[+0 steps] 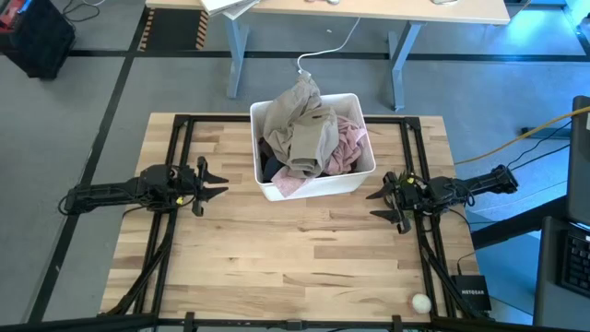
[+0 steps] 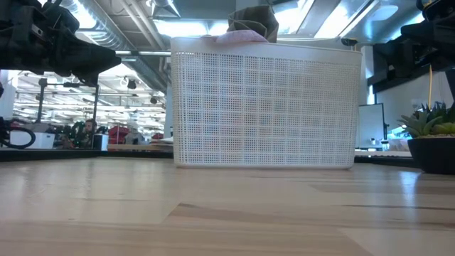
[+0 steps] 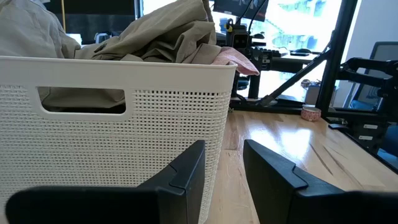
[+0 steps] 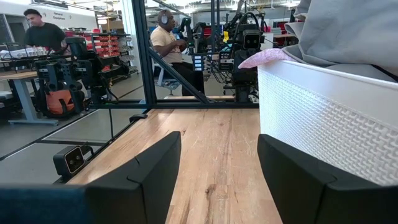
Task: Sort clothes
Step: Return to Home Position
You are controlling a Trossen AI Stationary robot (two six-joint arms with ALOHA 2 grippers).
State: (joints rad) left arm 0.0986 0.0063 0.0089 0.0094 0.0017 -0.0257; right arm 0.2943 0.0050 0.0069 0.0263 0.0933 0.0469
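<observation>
End effectors sit released and empty, your left (image 1: 214, 182) at nine o'clock, right (image 1: 381, 201) at three, flanking the white perforated plastic bin (image 1: 318, 187) heaped with khaki-beige (image 1: 304, 129) and pale pink fabric clothes (image 1: 348, 143) on the wooden tabletop (image 1: 295, 267).

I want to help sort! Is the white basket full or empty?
Full. The white basket is heaped with clothes: a khaki-beige garment piles above the rim, a pale pink one beside it, something dark underneath.

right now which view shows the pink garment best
The high view: the pale pink garment lies in the white bin, right of the khaki garment. Low view shows a sliver above the rim; both wrist views show only an edge.
</observation>
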